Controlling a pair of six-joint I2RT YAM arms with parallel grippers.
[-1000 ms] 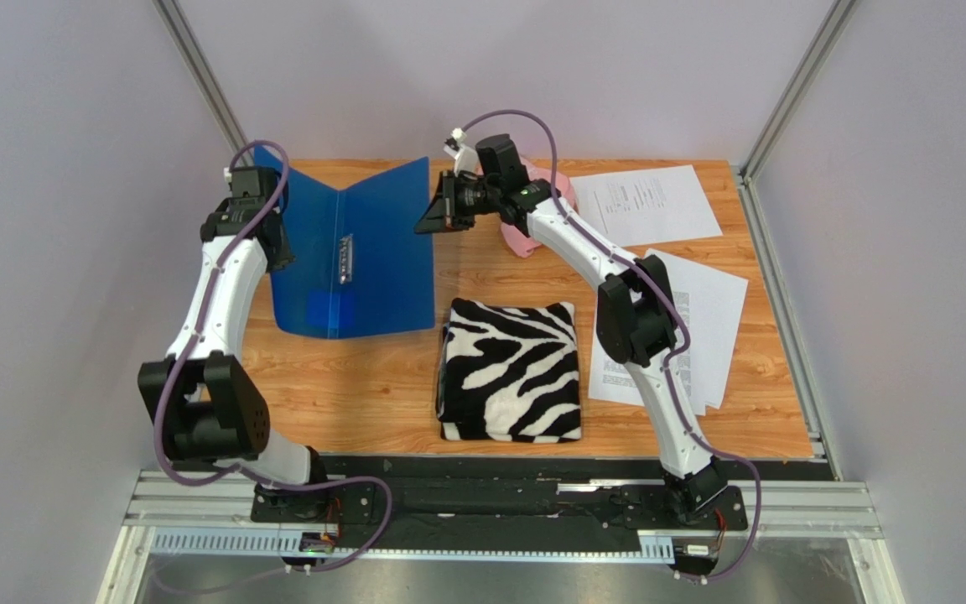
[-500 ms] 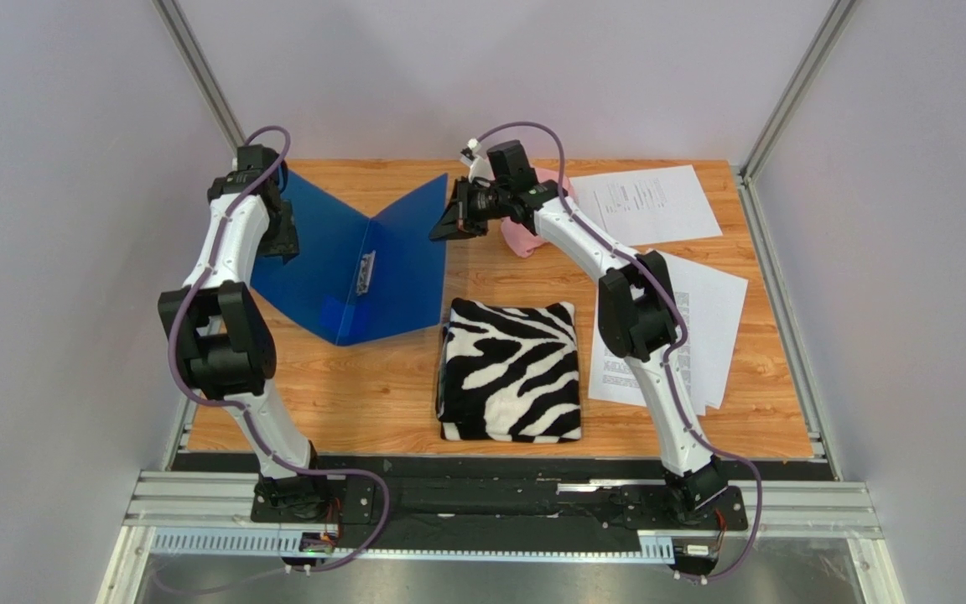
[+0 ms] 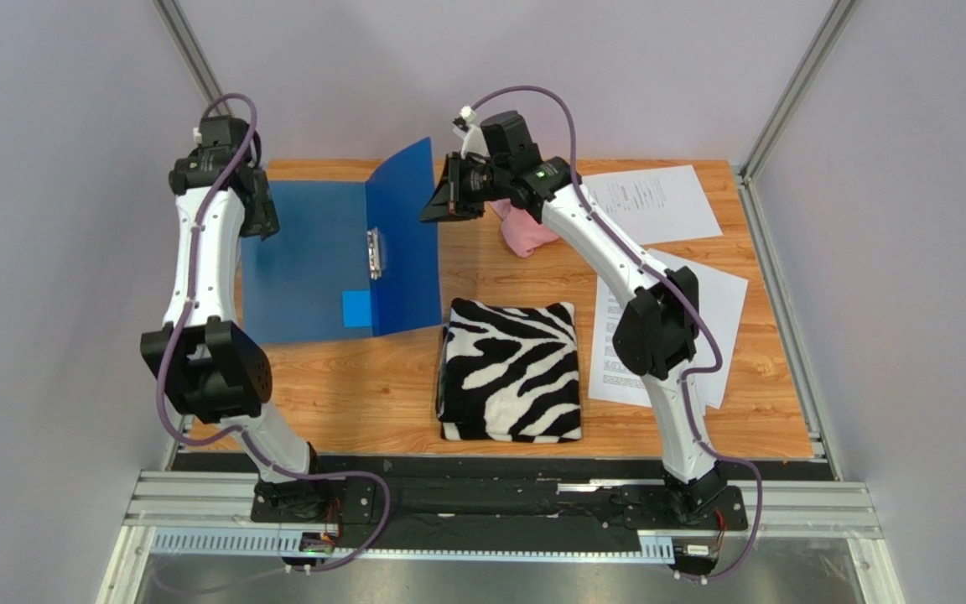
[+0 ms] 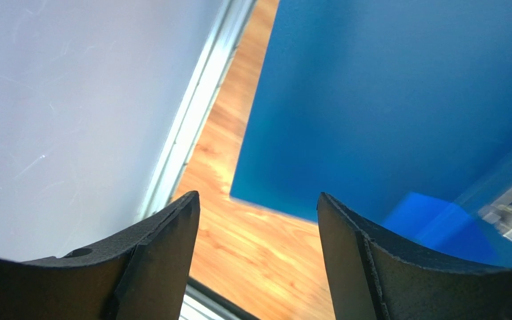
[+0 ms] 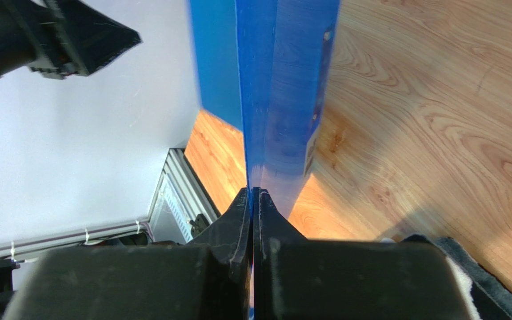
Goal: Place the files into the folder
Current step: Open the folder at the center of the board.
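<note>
The folder (image 3: 312,264) lies open on the bench (image 3: 375,390) just left of the zebra-striped cloth (image 3: 510,369). The right claw (image 5: 252,195) is pinched shut on the edge of its right cover, propping that flap up, probably to expose the clip. The left claw (image 4: 257,200), jaws apart and empty, hangs over the flat left cover. The files (image 3: 715,315) lie right of the cloth, not yet inserted.

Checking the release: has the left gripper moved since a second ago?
Yes. The left gripper moved away from the cloth, toward the table's far left corner, jaws open.
</note>
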